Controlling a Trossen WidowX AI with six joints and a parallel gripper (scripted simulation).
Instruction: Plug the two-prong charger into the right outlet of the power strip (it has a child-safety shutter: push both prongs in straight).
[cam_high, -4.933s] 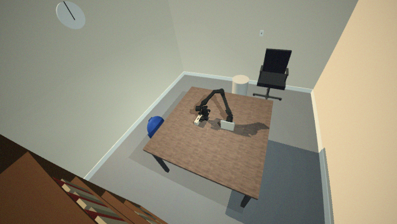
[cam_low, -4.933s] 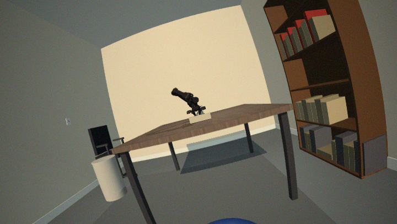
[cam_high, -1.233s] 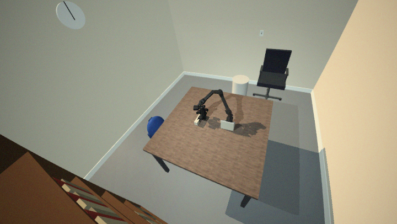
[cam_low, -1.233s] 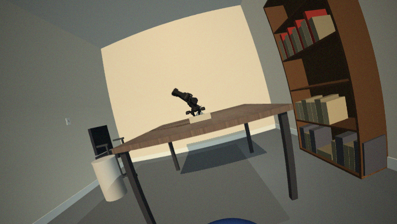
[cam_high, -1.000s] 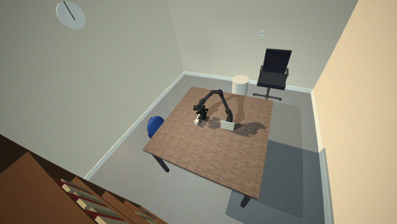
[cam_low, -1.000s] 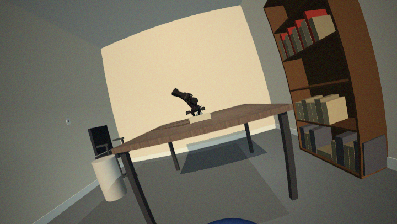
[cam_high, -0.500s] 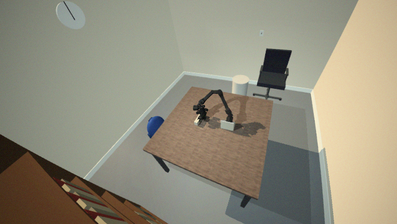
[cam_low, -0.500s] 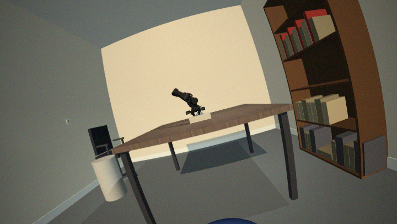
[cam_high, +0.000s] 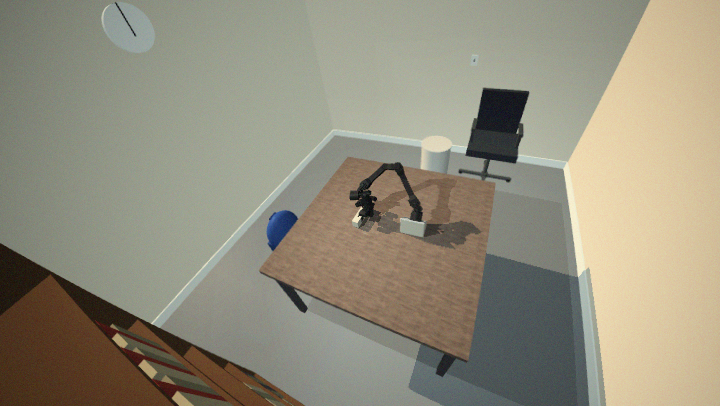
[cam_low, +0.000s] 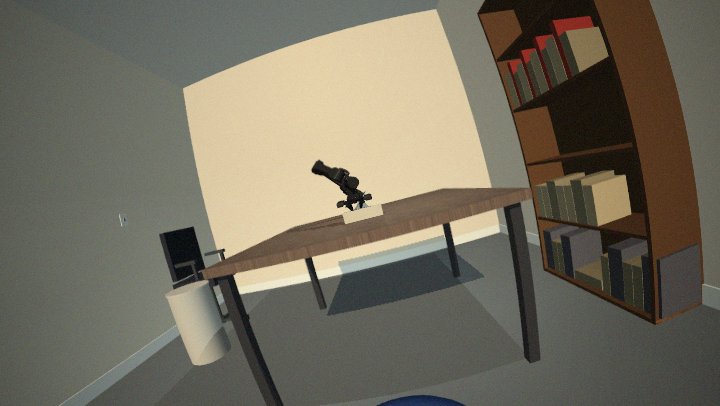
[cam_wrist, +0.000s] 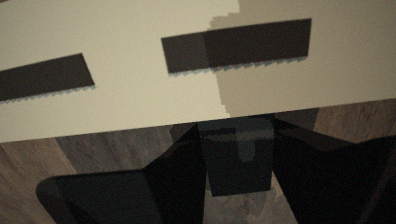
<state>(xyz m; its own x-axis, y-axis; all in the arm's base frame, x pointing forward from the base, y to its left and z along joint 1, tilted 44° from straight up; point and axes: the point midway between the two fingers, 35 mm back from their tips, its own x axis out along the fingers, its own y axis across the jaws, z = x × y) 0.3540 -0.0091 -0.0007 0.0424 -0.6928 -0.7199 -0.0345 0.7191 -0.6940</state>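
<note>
The cream power strip (cam_high: 356, 220) (cam_low: 364, 214) (cam_wrist: 125, 107) lies on the table. Two dark rectangular recesses show in its top in the wrist view, one at the left edge and one right of centre. My gripper (cam_high: 366, 213) (cam_low: 356, 204) (cam_wrist: 229, 125) is shut on the dark charger (cam_wrist: 241, 172), at the strip's side. In the wrist view the charger's upper end meets the strip's near edge, below the right-hand visible recess. The prongs are hidden, and I cannot tell whether the charger touches the strip. The charger cannot be made out in the top and exterior views.
A white upright panel (cam_high: 412, 227) stands on the wooden table (cam_high: 383, 272) (cam_low: 433, 214) by the arm's base. A white bin (cam_high: 435, 155) (cam_low: 199, 322), an office chair (cam_high: 499, 121) (cam_low: 184, 254) and a blue ball-like object (cam_high: 282, 227) (cam_low: 422, 400) are off the table.
</note>
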